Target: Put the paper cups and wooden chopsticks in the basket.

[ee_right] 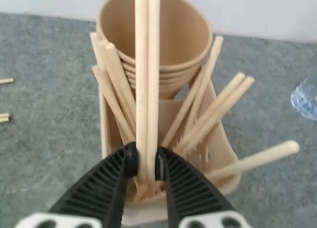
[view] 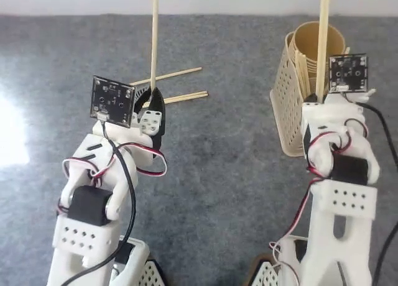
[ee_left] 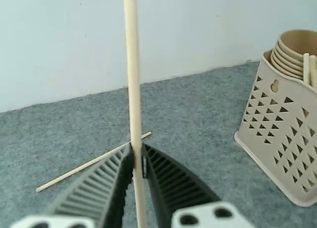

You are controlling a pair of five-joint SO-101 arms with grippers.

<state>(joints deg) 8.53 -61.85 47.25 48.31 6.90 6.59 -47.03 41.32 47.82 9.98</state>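
Observation:
My left gripper point(view: 153, 104) point(ee_left: 137, 156) is shut on one wooden chopstick point(view: 154, 37) point(ee_left: 131, 79) and holds it upright above the grey carpet, left of the basket. Three more chopsticks point(view: 177, 74) point(view: 185, 97) lie on the carpet just beyond it; one of them point(ee_left: 94, 161) shows behind the fingers. My right gripper point(ee_right: 146, 161) is shut on two chopsticks point(ee_right: 147, 64) point(view: 323, 37), upright over the beige basket point(view: 287, 112) point(ee_right: 223, 153) point(ee_left: 282, 134). Inside the basket are stacked paper cups point(view: 311, 40) point(ee_right: 163, 44) point(ee_left: 297, 49) and several chopsticks point(ee_right: 208, 114).
A clear plastic bottle point(ee_right: 304, 96) lies on the carpet beside the basket. A pale wall point(ee_left: 74, 34) borders the far edge of the carpet. Open carpet point(view: 236, 149) lies between the two arms.

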